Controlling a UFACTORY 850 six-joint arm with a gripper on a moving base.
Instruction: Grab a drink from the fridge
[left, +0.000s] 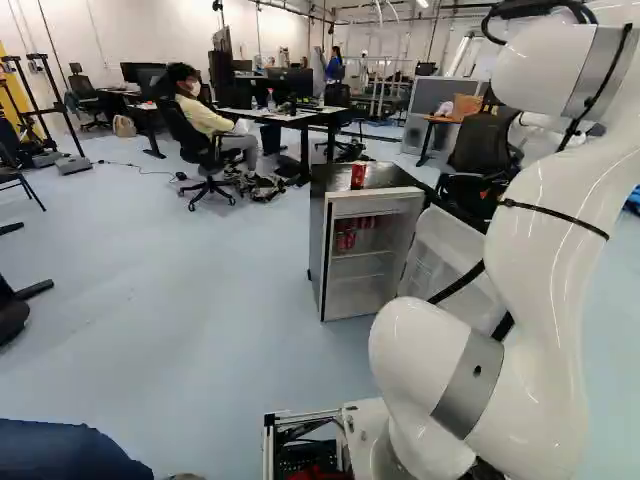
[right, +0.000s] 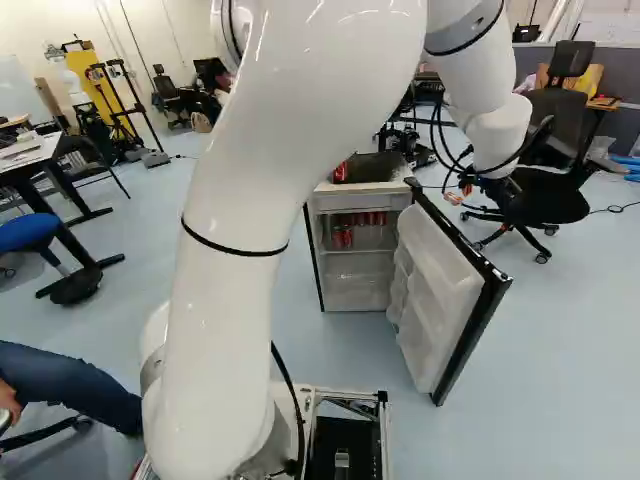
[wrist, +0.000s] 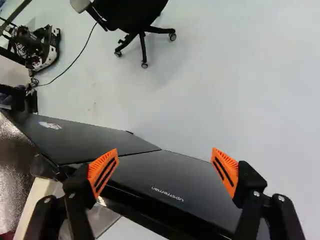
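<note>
Black, smooth fridge door (wrist: 170, 172) ahead of claw (right: 460, 192), whose fingers stand apart; straight door edge borders pale floor (wrist: 225, 85). Red cans (right: 342, 238) stand inside fridge (left: 316, 240), lower than claw.

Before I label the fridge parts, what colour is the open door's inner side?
The door's inner side is white, clearest in the right base view.

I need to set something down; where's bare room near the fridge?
In the left base view, bare floor lies left of the fridge, up to the occupied chair. Crowded: the shelf holding cans, and above the open door, where the gripper hangs.
</note>
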